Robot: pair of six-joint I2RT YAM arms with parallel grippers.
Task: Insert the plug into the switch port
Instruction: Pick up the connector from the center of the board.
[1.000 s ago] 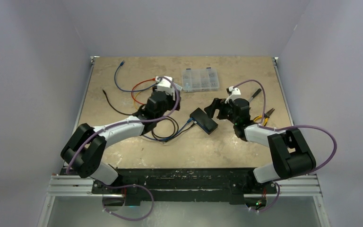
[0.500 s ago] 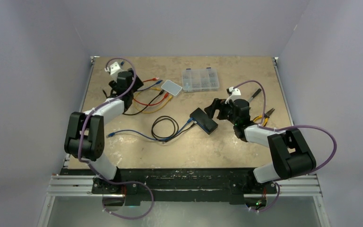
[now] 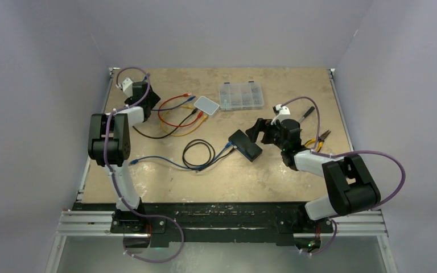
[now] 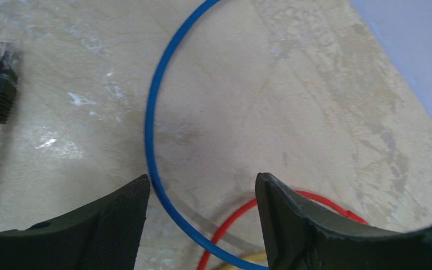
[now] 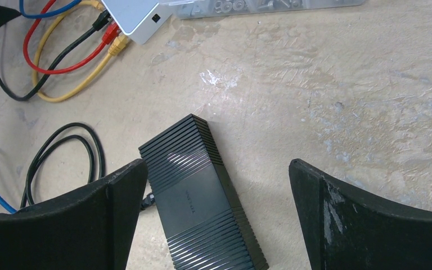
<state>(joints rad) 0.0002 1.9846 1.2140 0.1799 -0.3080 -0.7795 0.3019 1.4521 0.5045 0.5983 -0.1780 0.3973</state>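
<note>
Two views split the work: only my left wrist camera shows a loose black plug (image 4: 1,67) lying on the table beyond my left gripper (image 4: 201,188), whose jaws are parted over a blue cable (image 4: 153,112). My right gripper (image 5: 218,169) gapes wide, empty, facing the black switch (image 5: 202,208) mid-table. Overhead, the beige marbled table (image 3: 273,176) sits between pale lilac walls (image 3: 45,85).

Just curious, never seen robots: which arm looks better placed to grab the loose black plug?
Left. The left gripper hovers open near the black plug, over a blue cable. The right gripper hangs open above the black switch, well away from that plug.
</note>
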